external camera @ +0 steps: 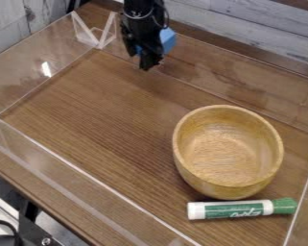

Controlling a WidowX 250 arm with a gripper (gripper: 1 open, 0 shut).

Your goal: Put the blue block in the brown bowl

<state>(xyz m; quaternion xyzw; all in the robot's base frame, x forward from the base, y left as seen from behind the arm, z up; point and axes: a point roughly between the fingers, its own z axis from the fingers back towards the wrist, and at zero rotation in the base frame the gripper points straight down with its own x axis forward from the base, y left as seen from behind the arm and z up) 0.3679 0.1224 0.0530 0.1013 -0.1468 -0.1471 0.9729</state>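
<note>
My black gripper (pixel 147 60) hangs over the far middle of the wooden table, fingers pointing down and closed. A small bright-blue block (pixel 167 38) shows against its right side, off the table and carried with it. The brown bowl (pixel 184 135), large, round and wooden, stands at the right front with nothing inside. The gripper is well to the back left of the bowl, not above it.
A green-and-white marker (pixel 242 208) lies in front of the bowl near the table's front edge. Clear plastic walls (pixel 41 67) fence the table's left and back sides. A clear angled plastic piece (pixel 92 29) stands just left of the gripper.
</note>
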